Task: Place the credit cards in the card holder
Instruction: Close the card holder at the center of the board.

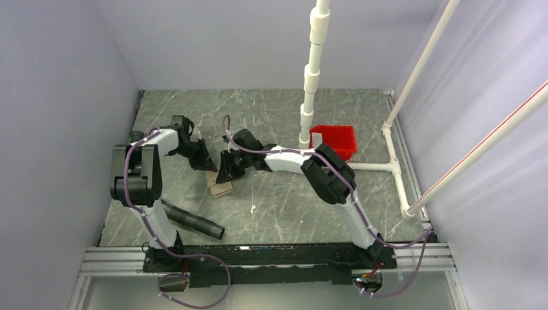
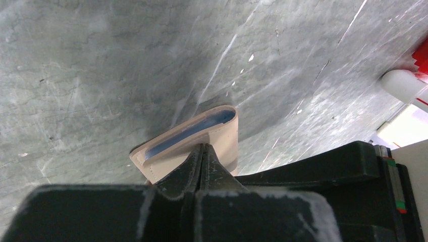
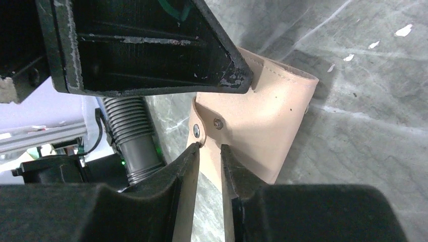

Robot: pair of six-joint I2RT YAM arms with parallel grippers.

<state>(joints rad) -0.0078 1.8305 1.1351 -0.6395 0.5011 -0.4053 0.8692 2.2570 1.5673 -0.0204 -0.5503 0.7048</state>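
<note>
The tan card holder (image 1: 221, 188) stands partly raised off the grey table between my two grippers. In the left wrist view its bluish inside (image 2: 192, 132) shows as a narrow open slot. My left gripper (image 2: 203, 148) is shut, pinching one tan wall of the card holder (image 2: 224, 138); it sits at the wallet's upper left in the top view (image 1: 207, 165). My right gripper (image 3: 209, 148) is narrowly open, its jaws on either side of the card holder's (image 3: 262, 116) lower edge by the snap tab (image 3: 197, 131). No credit cards show.
A red tray (image 1: 334, 139) stands at the back right beside a white pipe post (image 1: 310, 84). A dark ribbed tube (image 1: 194, 223) lies near the left arm's base and shows in the right wrist view (image 3: 128, 131). White pipes run along the right side.
</note>
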